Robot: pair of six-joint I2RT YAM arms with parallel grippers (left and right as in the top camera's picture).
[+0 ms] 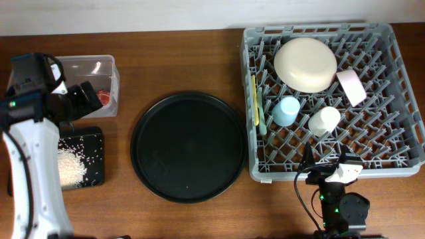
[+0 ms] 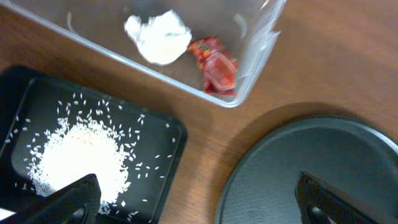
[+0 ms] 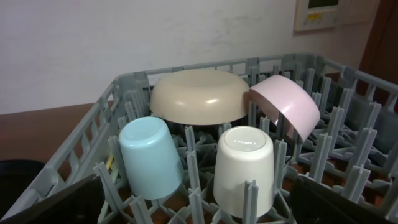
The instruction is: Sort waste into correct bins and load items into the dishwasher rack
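The left pincer [image 2: 196, 199] and right pincer [image 3: 199, 208] stand wide apart, empty. Rice [image 2: 78, 155] lies in the flat black tray [image 2: 165, 155] near the left one. Everything looks sorted; back away quickly.

Clear plastic box [image 2: 249, 56], matt grey plastic rack [image 3: 93, 130], wooden table [image 1: 186, 60].
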